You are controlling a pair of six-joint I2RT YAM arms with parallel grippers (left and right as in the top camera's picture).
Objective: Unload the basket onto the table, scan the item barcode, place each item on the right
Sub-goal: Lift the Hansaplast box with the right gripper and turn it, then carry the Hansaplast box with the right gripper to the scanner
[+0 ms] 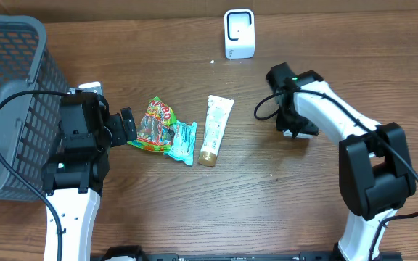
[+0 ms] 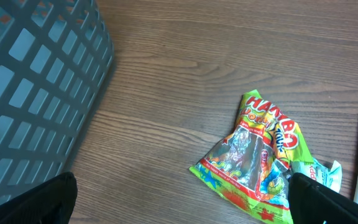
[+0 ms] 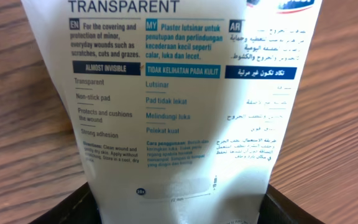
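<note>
My right pincer [image 3: 179, 211] is partly closed on the plaster pack [image 3: 179, 93]. The pack's lower edge sits between my two fingers [image 3: 82, 208] and the rest reaches out ahead of them, above the worktop [image 3: 17, 124]. I judge it light, thin and bendy, with a glossy skin that could slide or buckle if I squeeze hard. A moderate hold across this end seam seems best, since it leaves the printed face clear. The face toward my camera shows only text. I see no barcode there, so it may be on the other side. The white box [image 1: 239, 34], probably the scanner, stands well beyond this pincer. My left pincer [image 1: 128, 127] is spread wide and empty, with a candy bag [image 2: 260, 155] just ahead of it.
</note>
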